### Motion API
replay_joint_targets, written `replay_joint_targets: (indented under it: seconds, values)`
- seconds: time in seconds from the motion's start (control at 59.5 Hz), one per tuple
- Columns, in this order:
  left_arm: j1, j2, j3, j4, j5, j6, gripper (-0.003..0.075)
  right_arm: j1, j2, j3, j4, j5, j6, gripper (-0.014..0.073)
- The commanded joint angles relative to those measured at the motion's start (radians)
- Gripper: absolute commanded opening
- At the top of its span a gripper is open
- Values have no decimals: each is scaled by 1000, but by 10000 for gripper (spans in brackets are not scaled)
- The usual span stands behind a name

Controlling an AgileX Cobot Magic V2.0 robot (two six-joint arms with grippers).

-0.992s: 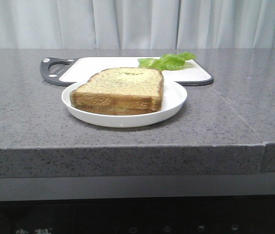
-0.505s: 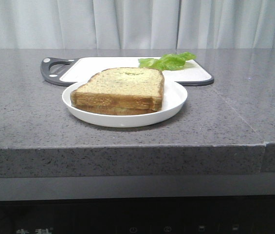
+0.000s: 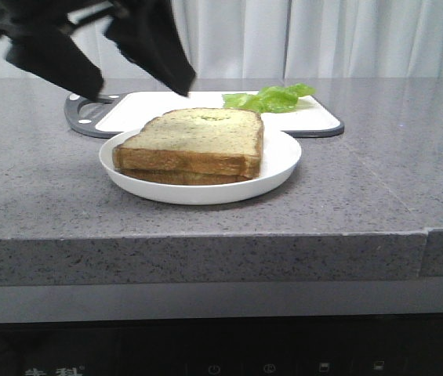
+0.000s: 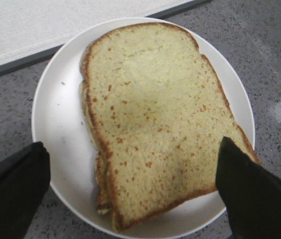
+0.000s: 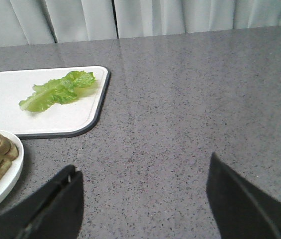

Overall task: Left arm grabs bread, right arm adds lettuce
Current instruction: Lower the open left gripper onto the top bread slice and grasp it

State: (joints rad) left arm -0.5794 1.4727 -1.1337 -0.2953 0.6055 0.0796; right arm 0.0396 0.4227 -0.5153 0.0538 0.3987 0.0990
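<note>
Front view low, level; wrist views perhaps higher, sharing plate [image 3: 280, 160].

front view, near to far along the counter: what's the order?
Plate with the bread on it → cutting board → lettuce on the board's far right part → curtain. The left gripper hangs above, so it's left out.

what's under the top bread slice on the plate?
A second slice lies under the bread, both on the white plate. Only its edge shows; its face, and anything between the slices, is covered.
</note>
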Motion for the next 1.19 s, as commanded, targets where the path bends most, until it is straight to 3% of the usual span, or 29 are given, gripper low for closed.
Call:
replay_joint_targets:
  seconds: [0.0,0.538,0.69,1.077,1.177]
  values:
    - [-12,18,-58,-20,-34,-1,659,-5,14,-37,-14,-90,0,538]
    - [-12,122,-74,-30,-38,-1,643,-5,14,-37,-14,-95,0,538]
    - [-12,122,-74,-30,-26,-1,503,-5,14,-37,-14,-96,0,538]
    - [-12,122,-74,-30,-13,-1,-12,-5,14,-37,-14,-102,0,538]
    - [-12,122,-74,-30,-20,-1,-20,-5,14,-37,-14,-102,0,538]
